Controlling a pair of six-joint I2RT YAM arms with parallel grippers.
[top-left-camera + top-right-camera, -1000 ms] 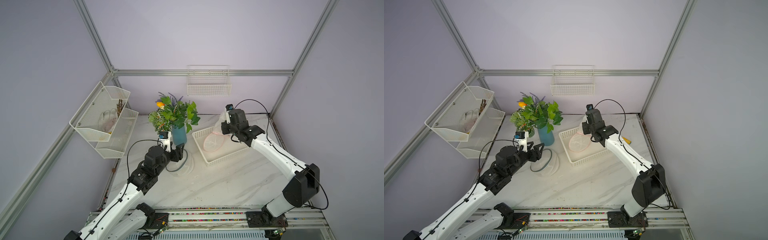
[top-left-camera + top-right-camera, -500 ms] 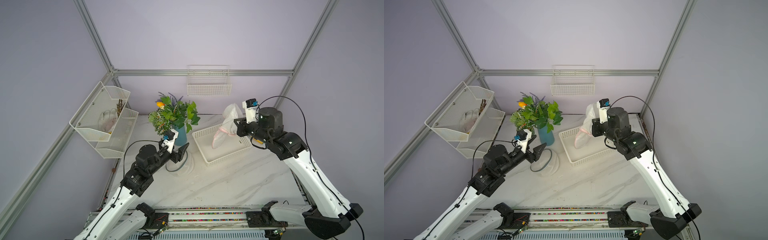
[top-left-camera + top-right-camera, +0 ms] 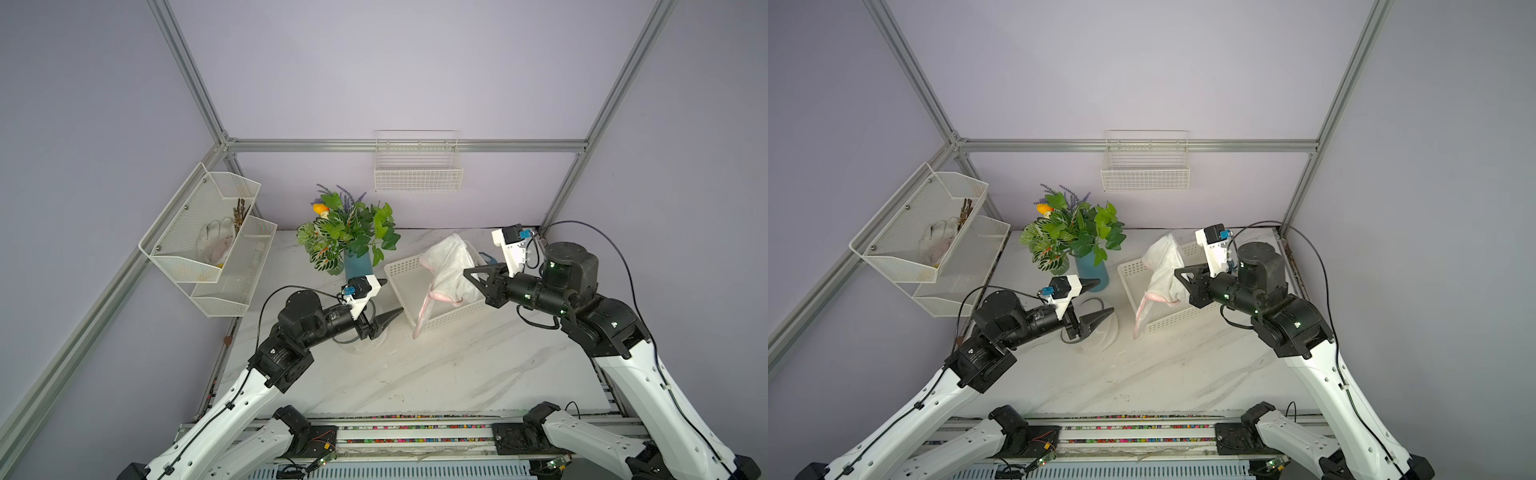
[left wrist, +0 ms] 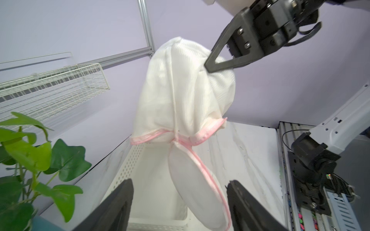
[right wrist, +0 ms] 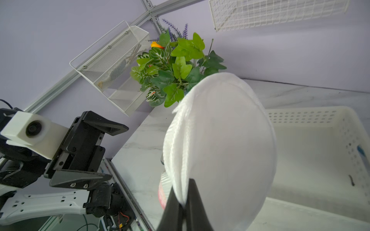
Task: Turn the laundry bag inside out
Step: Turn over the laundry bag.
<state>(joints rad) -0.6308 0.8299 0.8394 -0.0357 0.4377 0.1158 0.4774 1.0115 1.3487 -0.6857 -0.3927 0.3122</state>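
Note:
The laundry bag (image 3: 445, 264) (image 3: 1162, 266) is white mesh with pink trim. It hangs over the white basket (image 3: 398, 271) (image 3: 1128, 271), and its lower flap trails over the front rim. My right gripper (image 3: 467, 272) (image 3: 1178, 273) (image 5: 183, 202) is shut on a fold of the bag's upper part (image 5: 220, 150). My left gripper (image 3: 392, 297) (image 3: 1105, 296) (image 4: 180, 192) is open beside the vase, level with the bag's lower flap (image 4: 190, 180) and a little short of it. Nothing is between its fingers.
A leafy plant in a blue vase (image 3: 357, 266) stands just behind the left gripper. A clear round item with a dark ring (image 3: 361, 343) lies under that gripper. Mesh shelves (image 3: 208, 232) hang on the left wall, and a wire basket (image 3: 417, 174) on the back wall.
The right arm has lifted the bag higher over the basket and drawn it toward the front. The left gripper has swung toward the bag and opened a little wider.

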